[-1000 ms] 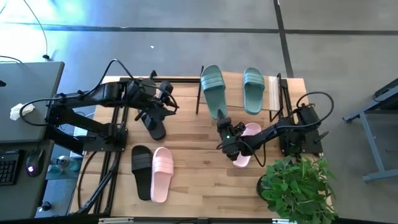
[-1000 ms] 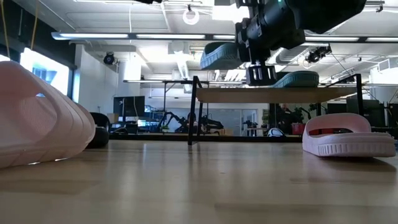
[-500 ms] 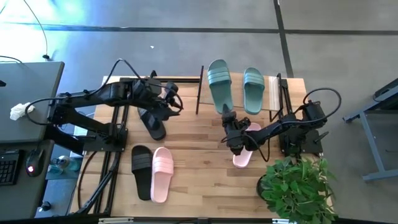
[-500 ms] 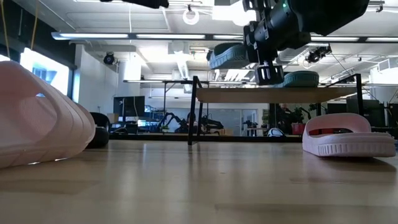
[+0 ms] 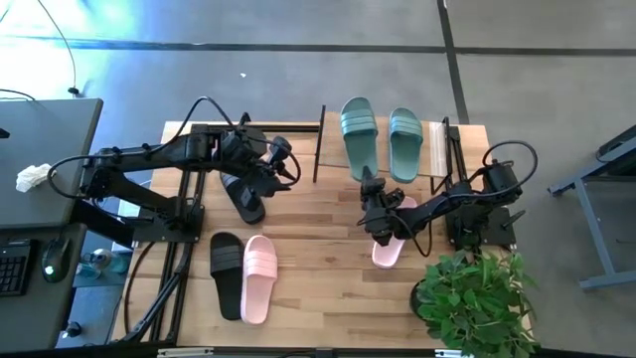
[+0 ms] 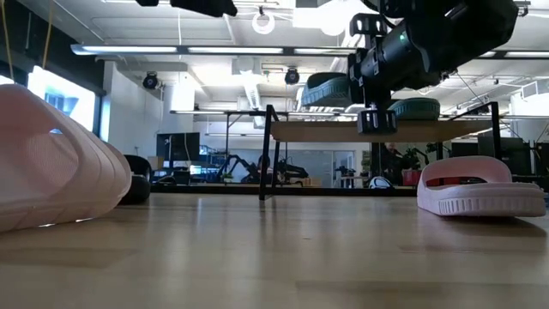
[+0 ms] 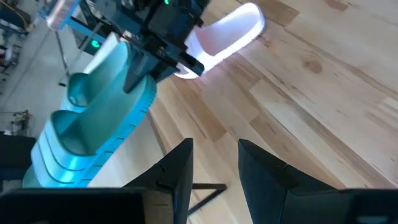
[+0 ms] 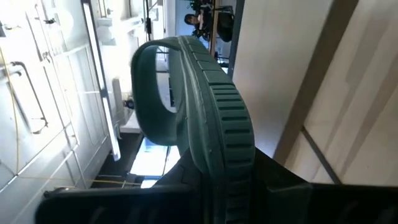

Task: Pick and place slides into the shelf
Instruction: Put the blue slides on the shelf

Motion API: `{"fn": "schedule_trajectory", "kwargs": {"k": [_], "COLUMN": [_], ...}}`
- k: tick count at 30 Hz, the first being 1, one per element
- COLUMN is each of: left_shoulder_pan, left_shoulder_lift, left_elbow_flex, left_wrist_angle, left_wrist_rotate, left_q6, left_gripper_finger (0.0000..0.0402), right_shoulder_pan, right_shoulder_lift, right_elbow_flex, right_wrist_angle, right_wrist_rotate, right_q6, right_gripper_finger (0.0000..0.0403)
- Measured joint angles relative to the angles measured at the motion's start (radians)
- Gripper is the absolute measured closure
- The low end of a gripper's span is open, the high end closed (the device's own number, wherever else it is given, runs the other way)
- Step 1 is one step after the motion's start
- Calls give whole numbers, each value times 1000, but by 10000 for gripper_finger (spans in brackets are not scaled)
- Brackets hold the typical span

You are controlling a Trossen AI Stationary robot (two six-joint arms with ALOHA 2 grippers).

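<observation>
From my station, left to right: left gripper [image 5: 283, 169] hangs with fingers parted and empty above a black slide [image 5: 244, 197], the other black slide [image 5: 226, 273] and a pink slide [image 5: 259, 277] near the table's front edge. Since a second ago, the right gripper [image 5: 369, 186], clenched on the heel of a green slide [image 5: 359, 134], has carried it further onto the shelf [image 5: 432, 149], beside the second green slide [image 5: 404, 130]. I judge placement nearly done, with open board left of the pair, a post [image 5: 319, 144] bounding that edge, and one pink slide [image 5: 390, 239] under the arm.

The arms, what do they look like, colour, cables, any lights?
Both arms are matte black, jointed metal. The left arm trails looping black cables; the right arm has a cable loop at its base and a small green light near its wrist. The left gripper's fingers are flat dark blades.
</observation>
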Motion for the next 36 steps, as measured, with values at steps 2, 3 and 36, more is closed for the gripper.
{"fn": "schedule_trajectory", "kwargs": {"k": [2, 3, 36], "left_shoulder_pan": [0, 0, 0], "left_shoulder_lift": [4, 7, 31], "left_elbow_flex": [1, 0, 0], "left_wrist_angle": [8, 6, 10], "left_wrist_rotate": [1, 4, 8], "left_q6": [0, 0, -3], "left_gripper_finger": [289, 289, 289], "right_shoulder_pan": [-5, -9, 28], "right_shoulder_lift": [0, 0, 0], "right_elbow_flex": [0, 0, -2], "right_wrist_angle": [-1, -6, -61], "right_wrist_rotate": [0, 0, -12], "right_q6": [-2, -1, 21], "right_gripper_finger": [371, 371, 371]}}
